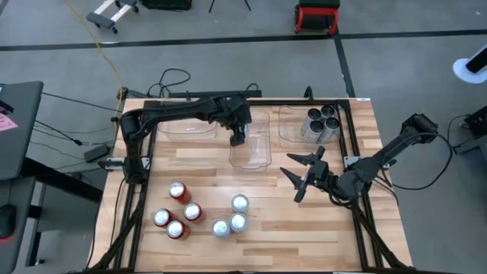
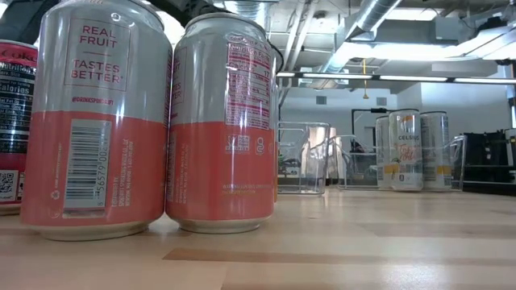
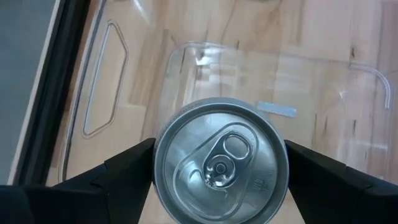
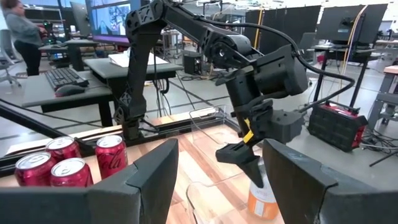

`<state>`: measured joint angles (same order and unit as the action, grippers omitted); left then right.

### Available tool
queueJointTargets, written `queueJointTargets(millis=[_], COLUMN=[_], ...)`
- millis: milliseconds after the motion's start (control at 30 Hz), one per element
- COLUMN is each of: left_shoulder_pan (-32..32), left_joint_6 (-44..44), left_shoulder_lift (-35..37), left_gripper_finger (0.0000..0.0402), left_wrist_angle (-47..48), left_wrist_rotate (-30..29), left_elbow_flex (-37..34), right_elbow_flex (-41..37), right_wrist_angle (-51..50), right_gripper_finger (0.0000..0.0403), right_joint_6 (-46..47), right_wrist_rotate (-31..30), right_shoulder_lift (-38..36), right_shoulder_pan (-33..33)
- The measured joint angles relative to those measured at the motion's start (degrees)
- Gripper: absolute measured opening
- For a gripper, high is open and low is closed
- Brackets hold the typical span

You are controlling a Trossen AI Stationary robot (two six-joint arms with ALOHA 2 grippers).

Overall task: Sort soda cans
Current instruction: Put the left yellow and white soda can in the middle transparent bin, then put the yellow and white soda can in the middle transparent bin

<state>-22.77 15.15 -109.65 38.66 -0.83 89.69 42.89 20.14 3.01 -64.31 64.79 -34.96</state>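
Left pincer [image 1: 238, 138]: we are clamping a light can [image 3: 221, 163] above the middle bin [image 1: 251, 156], for dropping.
Right pincer [image 1: 303, 176]: we are waiting beside the bin, fingers apart.

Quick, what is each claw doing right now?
Left gripper: closed on a can, over the middle clear bin.
Right gripper: open, empty.

Upright soda cans [image 1: 199, 214] grouped: red, silver, dark.

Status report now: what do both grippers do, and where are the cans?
Left gripper shut on can over middle bin. Right gripper open, idle. Seven cans unsorted. Nothing blocking.
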Motion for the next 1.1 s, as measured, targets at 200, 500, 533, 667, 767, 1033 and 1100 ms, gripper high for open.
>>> queueJointTargets(millis=[200, 500, 533, 667, 767, 1033, 1100], left_shoulder_pan=[0.0, -0.2, -0.2, -0.1, -0.1, 2.2, 3.6], left_joint_6=[-0.1, 0.3, 0.2, 0.2, 0.2, 0.0, -0.7], left_shoulder_lift=[-0.3, 0.0, 0.1, 1.8, 4.7, 15.5, 18.0], left_gripper_finger=[0.0331, 0.0371, 0.0373, 0.0377, 0.0377, 0.0377, 0.0377], left_wrist_angle=[-0.5, -0.3, 0.1, 4.5, 8.1, 10.2, 10.5], left_wrist_rotate=[-0.9, -1.8, -2.0, -3.9, -4.4, -0.6, 2.5], left_elbow_flex=[1.3, 2.4, 2.4, 2.5, 2.5, 2.0, 1.2], right_elbow_flex=[0.0, 0.0, 0.0, 0.0, 0.0, 0.0, 0.0], right_wrist_angle=[0.0, 0.0, 0.0, 0.0, 0.0, 0.3, 0.4], right_gripper_finger=[0.0255, 0.0255, 0.0255, 0.0255, 0.0255, 0.0255, 0.0255], right_joint_6=[0.0, 0.0, 0.0, 0.0, 0.0, 0.1, 0.1], right_wrist_rotate=[0.0, 0.0, 0.0, 0.0, 0.0, 0.0, 0.0], right_shoulder_lift=[0.0, 0.0, 0.0, 0.0, 0.0, 0.0, 0.0], right_shoulder_pan=[0.0, 0.0, 0.0, 0.0, 0.0, 0.0, 0.0])
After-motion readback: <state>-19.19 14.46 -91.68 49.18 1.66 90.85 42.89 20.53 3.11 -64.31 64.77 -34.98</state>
